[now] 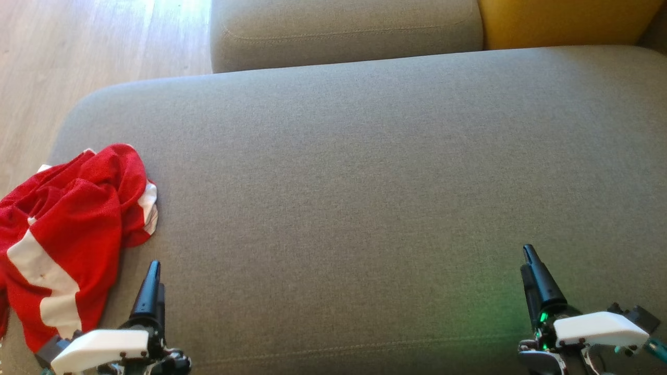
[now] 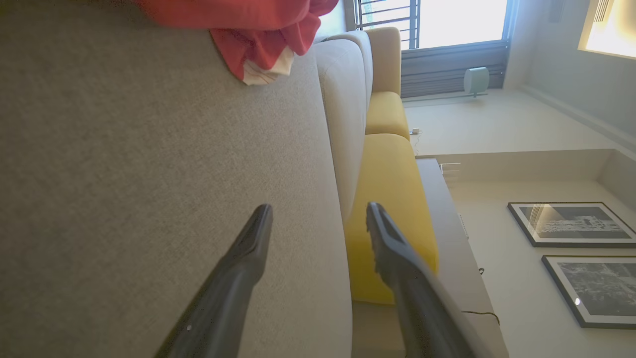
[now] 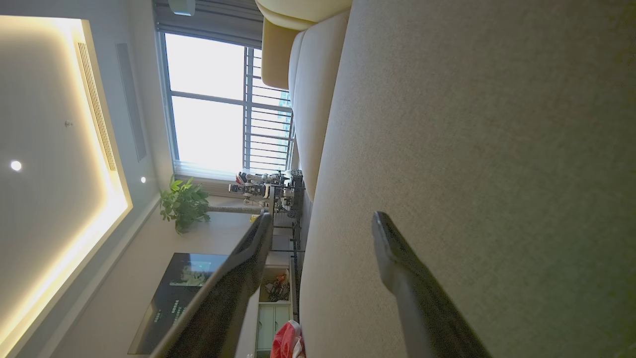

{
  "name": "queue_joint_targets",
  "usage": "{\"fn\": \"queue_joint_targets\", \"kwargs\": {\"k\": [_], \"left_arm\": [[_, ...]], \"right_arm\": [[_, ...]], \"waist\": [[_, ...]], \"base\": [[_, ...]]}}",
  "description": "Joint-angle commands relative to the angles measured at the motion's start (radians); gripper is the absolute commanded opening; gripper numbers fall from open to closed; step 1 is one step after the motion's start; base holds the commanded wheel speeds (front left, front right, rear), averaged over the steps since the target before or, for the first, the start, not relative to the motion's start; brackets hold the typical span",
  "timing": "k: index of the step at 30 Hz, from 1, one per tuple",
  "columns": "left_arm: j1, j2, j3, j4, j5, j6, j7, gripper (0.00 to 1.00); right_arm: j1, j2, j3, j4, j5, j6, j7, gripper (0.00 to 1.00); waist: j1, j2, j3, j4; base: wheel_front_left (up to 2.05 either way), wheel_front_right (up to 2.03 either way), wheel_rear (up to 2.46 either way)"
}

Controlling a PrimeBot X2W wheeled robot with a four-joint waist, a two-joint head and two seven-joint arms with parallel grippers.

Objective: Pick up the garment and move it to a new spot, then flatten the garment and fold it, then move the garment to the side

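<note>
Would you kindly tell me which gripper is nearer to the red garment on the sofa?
Left. The left gripper sits close beside the red garment, just to its right. The right gripper is far across the grey sofa cushion, at the opposite side.

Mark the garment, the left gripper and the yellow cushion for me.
garment [image 1: 68, 229]: head view, red fabric at the middle of the crumpled heap.
left gripper [image 2: 318, 209]: left wrist view, midway between its fingertips.
yellow cushion [image 1: 563, 21]: head view, middle of its visible face.
</note>
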Motion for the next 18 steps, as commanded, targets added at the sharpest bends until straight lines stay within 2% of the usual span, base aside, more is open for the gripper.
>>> {"fn": "queue_joint_targets", "kwargs": {"k": [1,18], "left_arm": [[-0.034,0.010,0.007,-0.048,0.045,-0.003,-0.012,1.00],[-0.044,0.014,-0.033,-0.121,0.317,0.029,-0.060,1.00]], "right_arm": [[-0.048,-0.007,0.011,-0.042,-0.059,0.000,-0.014,1.00],[-0.064,-0.006,0.057,-0.100,-0.351,0.000,-0.061,1.00]], "waist": [[0.0000,0.0000,0.001,0.001],[0.0000,0.0000,0.014,-0.006]], "base": [[0.00,0.00,0.00],[0.00,0.00,0.00]]}}
